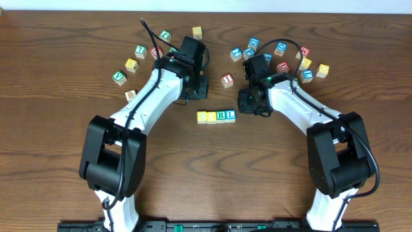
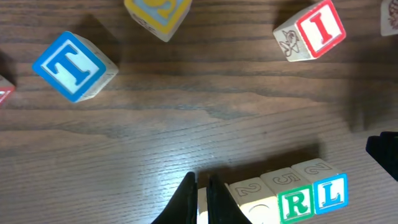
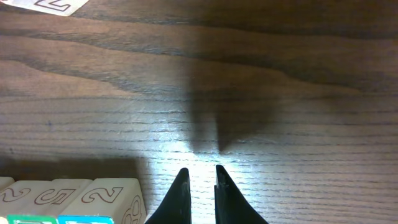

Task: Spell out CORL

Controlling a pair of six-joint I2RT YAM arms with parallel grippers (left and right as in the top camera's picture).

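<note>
Block row (image 1: 216, 116) edge-to-edge, open table (image 1: 212, 167) in front, loose blocks (image 1: 226, 80) behind.

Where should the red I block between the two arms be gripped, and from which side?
Take the red I block from above, closing on two opposite side faces. It sits alone with bare table all round, but it is turned askew to the row, so turn the grasp to match its faces.

Letters on the row's two yellow blocks (image 1: 202, 116) are too small to read.
</note>
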